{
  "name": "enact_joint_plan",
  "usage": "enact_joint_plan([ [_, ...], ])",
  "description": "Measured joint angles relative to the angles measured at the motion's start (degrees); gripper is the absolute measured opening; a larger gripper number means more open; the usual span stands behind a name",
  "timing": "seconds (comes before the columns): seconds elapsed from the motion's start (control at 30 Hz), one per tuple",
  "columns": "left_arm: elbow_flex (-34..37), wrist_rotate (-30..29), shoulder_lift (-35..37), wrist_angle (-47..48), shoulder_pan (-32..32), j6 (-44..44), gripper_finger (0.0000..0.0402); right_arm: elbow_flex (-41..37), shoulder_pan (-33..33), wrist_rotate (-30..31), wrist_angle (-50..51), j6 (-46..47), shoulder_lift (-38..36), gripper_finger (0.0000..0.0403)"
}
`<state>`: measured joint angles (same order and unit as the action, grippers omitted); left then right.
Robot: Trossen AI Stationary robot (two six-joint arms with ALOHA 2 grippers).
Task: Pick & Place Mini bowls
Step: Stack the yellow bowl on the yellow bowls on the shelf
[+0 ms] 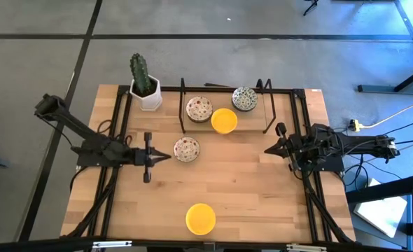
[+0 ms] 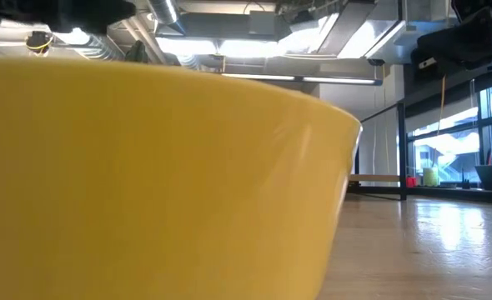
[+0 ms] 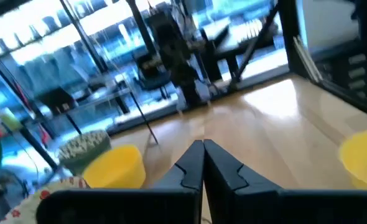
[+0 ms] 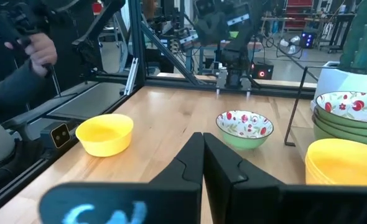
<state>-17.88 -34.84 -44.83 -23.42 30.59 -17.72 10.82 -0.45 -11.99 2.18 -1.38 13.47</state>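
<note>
In the high view, a cream red-speckled bowl sits alone mid-table, and a yellow bowl stands near the near edge. At the far side are a red-speckled stack, a yellow stack and a grey-green patterned bowl. My left gripper is shut and points right, just left of the lone speckled bowl without touching it. My right gripper, also shut, points left from the table's right side. The right wrist view shows the lone speckled bowl and the yellow bowl ahead of the shut fingers.
A white square pot with a cactus stands at the far left corner. A black wire frame flanks the far bowls. The near yellow bowl fills the low view. A person's hand shows beyond the table's near side.
</note>
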Motion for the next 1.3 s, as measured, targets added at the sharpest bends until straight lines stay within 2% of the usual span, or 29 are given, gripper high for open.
enact_joint_plan([
  [0.1, 5.8, 3.9, 0.1, -12.5, -3.2, -2.7, 0.0001, -1.3, 0.0, 1.2, -2.8, -0.4, 0.0, 0.0007],
  [0.23, 8.0, 5.8, 0.5, -19.9, -7.9, -4.5, 0.0002, -3.0, 0.0, 4.9, -8.6, 0.1, 0.0, 0.0007],
  [0.37, 8.0, 7.4, 0.6, -19.5, -13.1, -2.1, 0.0001, -5.5, 0.0, 4.9, -14.4, 3.4, 0.1, 0.0007],
  [0.47, 8.0, 9.0, 0.6, -15.9, -15.7, 2.2, 0.0003, -6.7, 0.0, 4.9, -17.8, 5.3, 0.1, 0.0007],
  [0.63, 8.0, 9.2, 0.6, -10.7, -16.5, 3.9, 0.0003, -6.9, 2.0, 6.5, -19.9, 5.8, 2.8, 0.0004],
  [0.73, 8.0, 9.1, 0.6, -9.9, -16.5, 3.9, 0.0003, -4.6, 4.6, 6.4, -21.7, 6.6, 6.9, 0.0003],
  [0.83, 8.0, 9.1, 0.6, -9.9, -16.5, 2.8, 0.0003, 0.4, 7.9, 6.4, -19.7, 7.2, 13.5, 0.0003],
  [0.97, 8.0, 9.1, 0.6, -9.9, -16.5, 2.2, 0.0004, 10.4, 12.2, 7.4, -14.4, 7.1, 26.3, 0.0003],
  [1.1, 8.0, 9.0, 0.6, -9.9, -16.5, 3.5, 0.0004, 24.8, 16.0, 9.4, -5.9, 5.3, 41.8, 0.0003],
  [1.3, 8.0, 9.0, 0.6, -10.0, -16.5, 7.0, 0.0004, 48.2, 19.7, 16.8, 8.1, 1.0, 62.6, 0.0014],
])
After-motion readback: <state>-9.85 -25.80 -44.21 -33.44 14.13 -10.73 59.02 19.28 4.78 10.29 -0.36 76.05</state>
